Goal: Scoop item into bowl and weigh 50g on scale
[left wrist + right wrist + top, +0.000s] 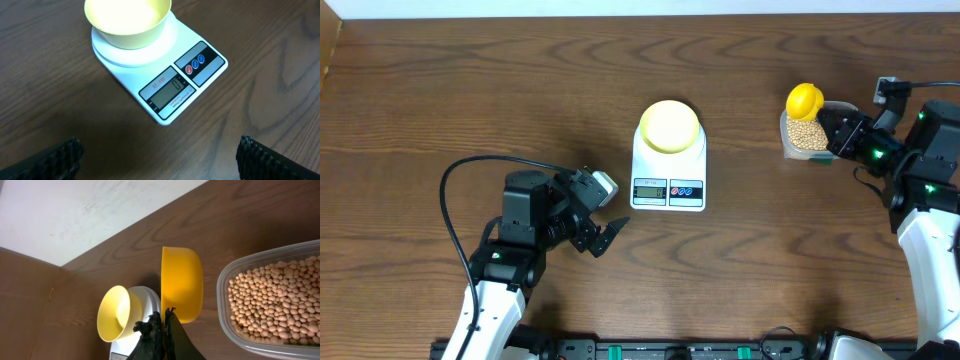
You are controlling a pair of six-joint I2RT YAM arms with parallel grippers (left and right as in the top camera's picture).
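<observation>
Left gripper [607, 235] is hovering front-left, fingers spread wide, holding nothing. The white digital scale [668, 185] is sitting centre and carrying the pale yellow-green bowl [669, 125], which is empty, with the display reading 0 (legible in the left wrist view). Right gripper [162, 322] is pinching the yellow scoop [182, 282], fingers pressed together on what looks like its handle. The scoop is hanging just beside the clear tub [222, 287] of soybeans [272, 305]. Beans are lying right of the scoop and the bowl well apart to its left. The right arm is far nearer, so it's likely dipping right, then carrying left.
</observation>
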